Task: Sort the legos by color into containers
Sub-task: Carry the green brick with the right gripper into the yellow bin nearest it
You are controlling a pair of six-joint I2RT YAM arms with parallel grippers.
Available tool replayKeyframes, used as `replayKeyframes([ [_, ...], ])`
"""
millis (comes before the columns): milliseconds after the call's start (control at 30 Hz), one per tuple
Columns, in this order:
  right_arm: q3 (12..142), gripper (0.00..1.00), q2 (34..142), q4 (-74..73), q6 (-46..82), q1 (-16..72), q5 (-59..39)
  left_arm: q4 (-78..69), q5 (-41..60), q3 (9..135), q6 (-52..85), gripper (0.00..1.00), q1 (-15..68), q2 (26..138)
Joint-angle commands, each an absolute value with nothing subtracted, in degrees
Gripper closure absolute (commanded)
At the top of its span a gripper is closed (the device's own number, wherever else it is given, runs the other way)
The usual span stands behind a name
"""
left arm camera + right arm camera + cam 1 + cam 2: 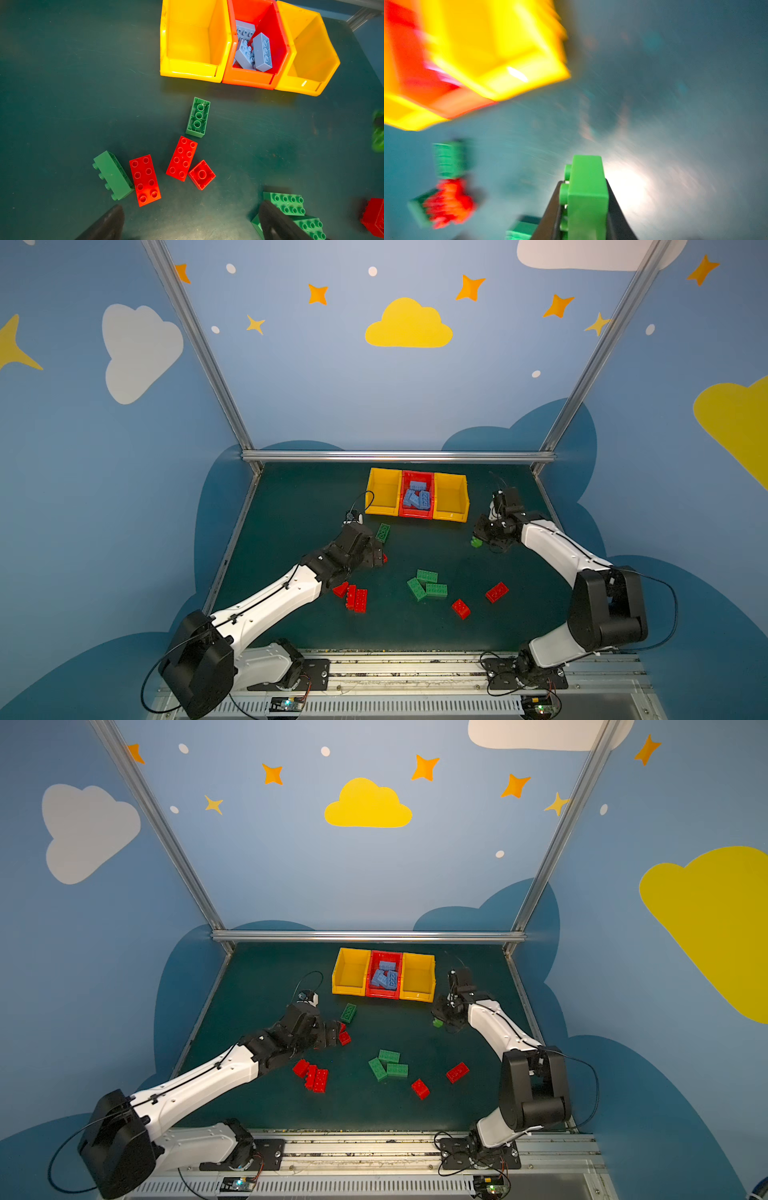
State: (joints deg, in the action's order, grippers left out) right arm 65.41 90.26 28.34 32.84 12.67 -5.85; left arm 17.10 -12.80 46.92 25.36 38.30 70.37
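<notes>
Matting [415, 635], dark green, blue cloud walls [332, 385]. Your right gripper [484, 536] pinches a green lego [586, 187] at four o'clock of the containers [415, 513]; left gripper [192, 207] gapes near red legos [181, 159], half-hidden in both top views.

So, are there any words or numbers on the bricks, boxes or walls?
None can be read.
The legos show only plain studs, the containers are bare plastic, and the walls carry just painted clouds and stars.
Any print on the circuit boards at the front edge is too small to tell.
</notes>
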Motion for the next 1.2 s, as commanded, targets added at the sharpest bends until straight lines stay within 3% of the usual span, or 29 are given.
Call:
replayKeyframes([
  [0, 73.4, 0.87, 96.2, 27.6, 29.9, 13.4, -9.4, 18.5, -14.8, 46.1, 25.6, 0.00, 37.9, 70.1],
  [367, 107.1, 0.83, 123.9, 33.4, 24.9, 13.8, -13.6, 22.2, -17.8, 49.0, 25.7, 0.00, 35.6, 72.5],
  [433, 112.3, 0.75, 127.6, 35.6, 24.5, 13.9, -13.9, 22.9, -17.9, 48.8, 26.4, 0.00, 35.1, 72.2],
  [500, 116.1, 0.54, 130.0, 36.9, 24.3, 14.0, -13.7, 23.2, -17.7, 48.3, 27.0, 0.00, 34.1, 71.6],
  [567, 117.7, 0.43, 130.8, 37.1, 24.1, 14.1, -13.5, 23.6, -17.4, 47.8, 27.7, 0.00, 33.2, 71.2],
  [667, 117.7, 0.32, 129.6, 37.5, 23.7, 14.2, -12.2, 24.1, -17.4, 46.6, 29.5, 0.00, 31.5, 70.5],
  [767, 114.7, 0.28, 125.7, 37.7, 23.2, 14.6, -11.4, 24.5, -17.5, 45.5, 32.1, 0.00, 30.0, 70.2],
  [967, 98.1, 0.12, 110.9, 34.1, 22.3, 18.0, -10.5, 23.7, -17.3, 42.8, 37.7, 0.00, 27.7, 70.0],
  [1167, 81.6, 0.10, 97.8, 31.7, 23.2, 23.6, -9.5, 20.4, -16.1, 41.0, 41.1, 0.00, 24.2, 73.3],
])
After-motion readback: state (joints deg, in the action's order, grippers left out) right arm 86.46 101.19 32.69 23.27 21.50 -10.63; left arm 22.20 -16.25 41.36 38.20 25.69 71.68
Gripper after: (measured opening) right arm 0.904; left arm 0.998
